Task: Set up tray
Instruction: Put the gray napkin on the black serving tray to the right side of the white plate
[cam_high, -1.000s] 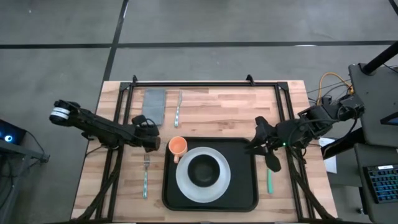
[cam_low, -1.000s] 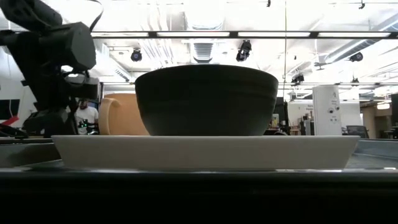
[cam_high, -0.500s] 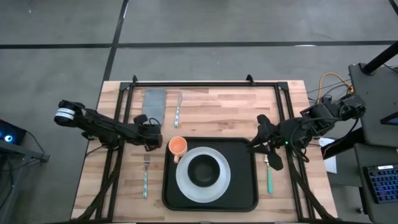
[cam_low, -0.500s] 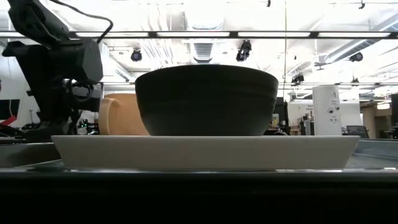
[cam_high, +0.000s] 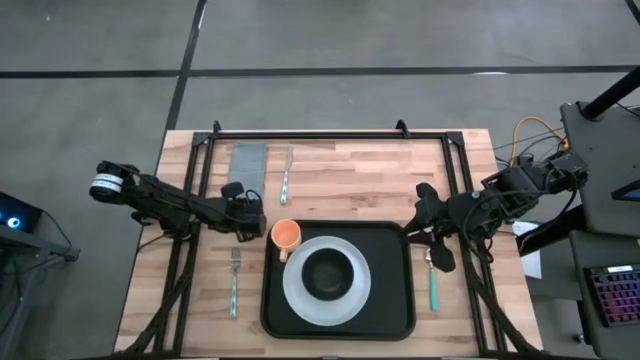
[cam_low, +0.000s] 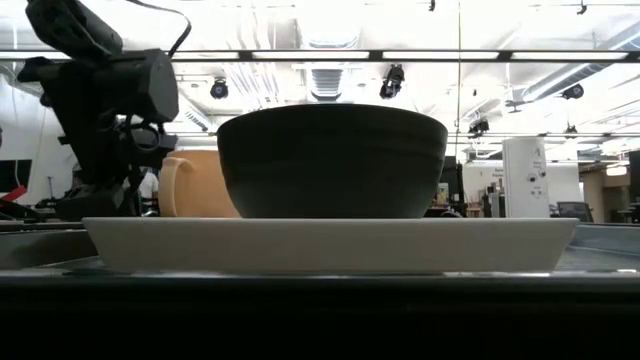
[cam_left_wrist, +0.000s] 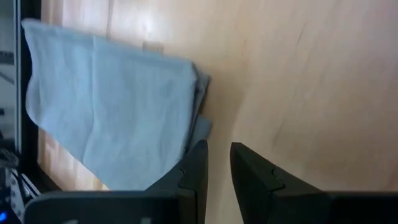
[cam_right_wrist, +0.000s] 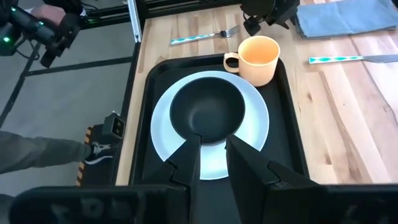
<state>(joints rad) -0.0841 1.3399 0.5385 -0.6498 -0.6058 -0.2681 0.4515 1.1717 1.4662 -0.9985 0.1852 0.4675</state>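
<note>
Wooden table (cam_high: 350, 180): tray (cam_high: 395, 300) between left pincer (cam_high: 250, 212), right pincer (cam_high: 425, 225).

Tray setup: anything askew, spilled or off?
Nothing spilled or damaged. On the tray, the black bowl sits centred on the white plate, and the orange mug stands upright. One oddity: the napkin and knife lie at the table's far edge, apart from the setting.
</note>
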